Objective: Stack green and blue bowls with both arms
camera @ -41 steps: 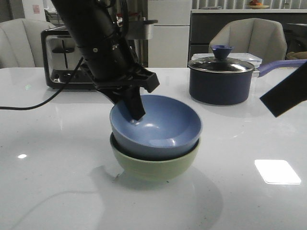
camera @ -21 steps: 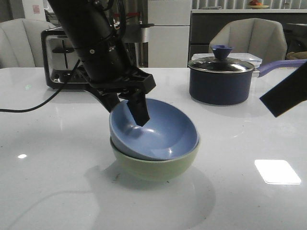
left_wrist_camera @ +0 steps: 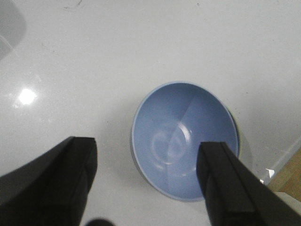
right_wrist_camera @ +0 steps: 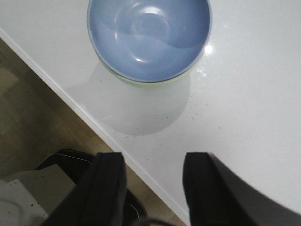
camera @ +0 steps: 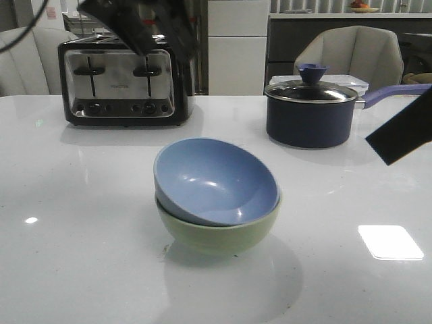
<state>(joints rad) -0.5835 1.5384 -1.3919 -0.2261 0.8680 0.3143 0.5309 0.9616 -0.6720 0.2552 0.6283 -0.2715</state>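
Note:
The blue bowl (camera: pixel 216 179) sits nested inside the green bowl (camera: pixel 219 233) in the middle of the table, tilted down toward the right. My left arm (camera: pixel 145 23) is blurred, high above the bowls at the top of the front view. In the left wrist view the left gripper (left_wrist_camera: pixel 146 162) is open and empty, well above the blue bowl (left_wrist_camera: pixel 186 146). My right arm (camera: pixel 403 131) shows at the right edge. The right gripper (right_wrist_camera: pixel 153 165) is open and empty over the table's edge, apart from the blue bowl (right_wrist_camera: pixel 148 37) and the green bowl's rim (right_wrist_camera: pixel 150 81).
A chrome toaster (camera: pixel 121 81) stands at the back left. A dark navy saucepan (camera: pixel 310 115) with a lid and a long handle stands at the back right, with a white container (camera: pixel 351 82) behind it. The table edge (right_wrist_camera: pixel 94 123) and the floor show in the right wrist view.
My left gripper has let go of the blue bowl's rim and risen up out of the bowl. The blue bowl stays tilted in the green bowl. The right arm has not moved.

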